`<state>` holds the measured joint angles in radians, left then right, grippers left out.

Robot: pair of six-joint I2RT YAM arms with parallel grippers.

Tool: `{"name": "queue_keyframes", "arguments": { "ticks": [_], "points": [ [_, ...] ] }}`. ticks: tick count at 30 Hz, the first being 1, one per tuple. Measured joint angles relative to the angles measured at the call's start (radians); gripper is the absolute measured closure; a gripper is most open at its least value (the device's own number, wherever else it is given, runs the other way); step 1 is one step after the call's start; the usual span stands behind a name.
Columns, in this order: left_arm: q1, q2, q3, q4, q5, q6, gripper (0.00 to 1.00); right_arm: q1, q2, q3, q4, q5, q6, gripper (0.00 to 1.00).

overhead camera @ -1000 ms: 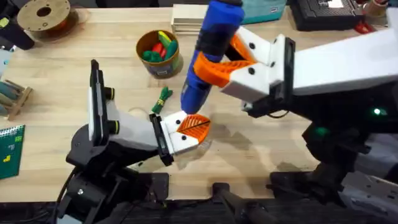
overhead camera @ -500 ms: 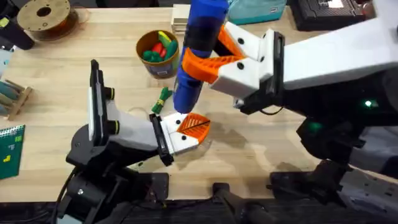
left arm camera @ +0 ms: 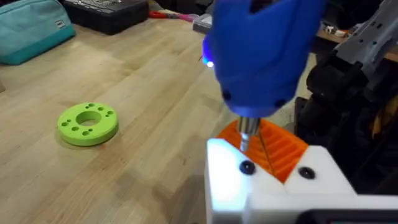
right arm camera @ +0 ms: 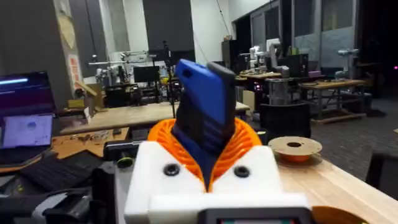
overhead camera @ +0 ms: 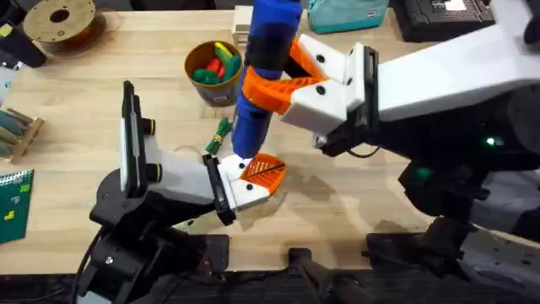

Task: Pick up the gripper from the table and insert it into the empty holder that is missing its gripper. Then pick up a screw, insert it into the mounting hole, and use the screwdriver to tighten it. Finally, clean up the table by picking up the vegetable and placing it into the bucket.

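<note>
My right gripper is shut on the blue screwdriver, holding it nearly upright. In the right wrist view the screwdriver sits between the orange ribbed pads. Its metal tip points down at a dark screw head in the white holder on the left arm. The orange ribbed gripper sits in that holder. From overhead, the holder and orange gripper lie just below the screwdriver. The dark green vegetable lies on the table beside the tool. The bucket stands behind it.
The bucket holds green, red and yellow toy produce. A bright-green disc with holes lies on the wood. A teal pouch and a filament spool sit along the far edge, and a black case is at the far right.
The right arm has carried the screwdriver to the left and stood it more upright, bringing its tip over the left arm's holder. The left arm has stayed put.
</note>
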<state>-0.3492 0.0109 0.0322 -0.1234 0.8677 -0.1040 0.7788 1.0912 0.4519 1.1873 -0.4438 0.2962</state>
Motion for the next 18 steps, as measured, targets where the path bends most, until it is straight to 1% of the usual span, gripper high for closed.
{"name": "queue_keyframes", "arguments": {
  "ticks": [18],
  "points": [
    [0.000,0.000,0.000,0.000,0.000,0.000,0.996,0.000,0.017,0.000,0.002,0.010,0.042,0.968]
  ]
}}
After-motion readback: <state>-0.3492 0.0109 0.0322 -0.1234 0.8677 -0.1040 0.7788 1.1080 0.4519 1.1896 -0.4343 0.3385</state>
